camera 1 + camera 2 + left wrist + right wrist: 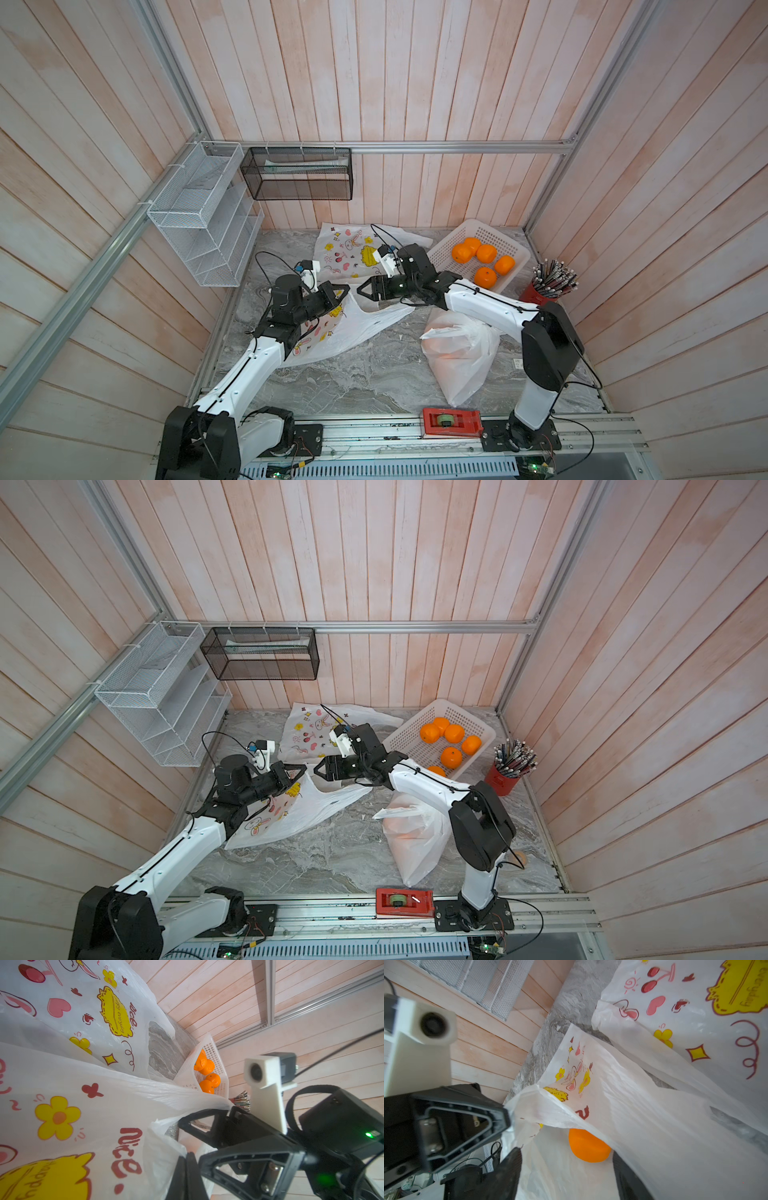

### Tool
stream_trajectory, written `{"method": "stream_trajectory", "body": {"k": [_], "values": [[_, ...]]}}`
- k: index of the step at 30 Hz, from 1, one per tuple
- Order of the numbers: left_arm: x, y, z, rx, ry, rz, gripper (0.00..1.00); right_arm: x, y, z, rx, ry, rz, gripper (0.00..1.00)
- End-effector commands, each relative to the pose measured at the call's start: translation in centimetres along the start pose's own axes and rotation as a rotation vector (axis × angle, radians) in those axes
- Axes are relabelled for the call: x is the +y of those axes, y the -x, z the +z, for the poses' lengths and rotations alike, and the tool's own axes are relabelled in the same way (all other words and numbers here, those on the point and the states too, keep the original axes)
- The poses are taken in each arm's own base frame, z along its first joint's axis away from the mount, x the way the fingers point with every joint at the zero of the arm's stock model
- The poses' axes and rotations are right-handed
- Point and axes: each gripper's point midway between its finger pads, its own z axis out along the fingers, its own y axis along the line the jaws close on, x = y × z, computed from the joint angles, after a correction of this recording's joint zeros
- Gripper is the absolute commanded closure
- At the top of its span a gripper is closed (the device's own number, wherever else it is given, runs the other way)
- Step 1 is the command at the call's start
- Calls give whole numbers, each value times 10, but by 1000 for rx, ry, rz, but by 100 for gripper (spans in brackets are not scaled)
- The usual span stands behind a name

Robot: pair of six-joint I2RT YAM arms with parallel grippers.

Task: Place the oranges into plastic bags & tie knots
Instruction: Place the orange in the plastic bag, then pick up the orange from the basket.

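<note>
A printed plastic bag [353, 328] lies mid-table with its mouth held up. My left gripper [347, 289] [188, 1157] is shut on the upper edge of that mouth. My right gripper [360, 289] [566, 1153] faces it, open, fingers in the mouth. One orange [588, 1147] lies inside the bag just past the fingertips, with a gap on one side. Several more oranges [486, 253] [207, 1076] sit in the white basket [478, 230]. A second printed bag [349, 253] lies flat at the back. A plain bag [461, 353] holds orange shapes; I cannot tell whether its bunched top is a knot.
A red cup of pencils [544, 291] stands right of the basket. A red tape dispenser [451, 422] sits on the front rail. A white wire rack [203, 220] and a black mesh basket [297, 174] hang on the left and back walls.
</note>
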Motion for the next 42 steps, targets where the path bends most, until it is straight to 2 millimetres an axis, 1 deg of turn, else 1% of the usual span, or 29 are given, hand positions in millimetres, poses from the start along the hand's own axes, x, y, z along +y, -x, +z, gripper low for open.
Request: {"method": "stream_trajectory", "body": {"k": [1, 2, 5, 10, 11, 12, 13, 15, 17, 18, 20, 21, 23, 25, 27, 28, 29, 31, 35, 37, 40, 42], "values": [[-2, -1, 1, 8, -28, 18, 100, 6, 12, -21, -45, -20, -21, 42], [-2, -1, 2, 11, -32, 17, 100, 11, 16, -26, -56, -12, -27, 47], [-3, 0, 4, 12, -36, 16, 100, 20, 27, -43, -91, 8, -41, 57], [-6, 3, 6, 13, -45, 24, 100, 25, 39, -67, -131, 32, -54, 57], [-5, 3, 6, 14, -42, 23, 100, 20, 43, -74, -143, 13, -57, 57], [-6, 4, 6, 14, -43, 25, 100, 11, 48, -83, -159, -20, -55, 56], [-6, 4, 6, 10, -42, 25, 100, -3, 53, -94, -184, -65, -46, 53], [-7, 5, 6, 9, -43, 25, 100, -36, 63, -119, -236, -160, -31, 46], [-8, 6, 7, 9, -47, 27, 100, -83, 70, -146, -271, -293, -3, 40], [-8, 7, 7, 10, -46, 27, 100, -103, 71, -156, -278, -357, 1, 37], [-8, 7, 8, 12, -47, 25, 100, -155, 72, -181, -280, -513, 36, 33], [-8, 7, 9, 12, -47, 25, 100, -176, 71, -191, -277, -570, 42, 29], [-8, 7, 8, 12, -46, 25, 100, -221, 68, -212, -258, -694, 80, 26], [-7, 7, 8, 9, -40, 26, 100, -255, 65, -228, -230, -798, 88, 20], [-7, 8, 8, 10, -36, 25, 100, -285, 61, -238, -191, -886, 97, 16], [-7, 8, 8, 9, -35, 27, 100, -300, 61, -241, -173, -920, 98, 14], [-7, 8, 9, 10, -36, 27, 100, -310, 62, -243, -163, -943, 108, 13], [-7, 9, 11, 15, -36, 26, 100, -330, 68, -239, -140, -950, 102, 10], [-7, 10, 13, 20, -39, 25, 100, -353, 89, -214, -100, -908, 38, 2], [-7, 10, 14, 22, -41, 24, 100, -366, 96, -202, -78, -887, 11, 2], [-7, 11, 13, 22, -40, 24, 100, -390, 98, -184, -16, -884, -12, 2], [-7, 11, 13, 24, -36, 25, 100, -401, 100, -178, 8, -891, -18, 2]]}}
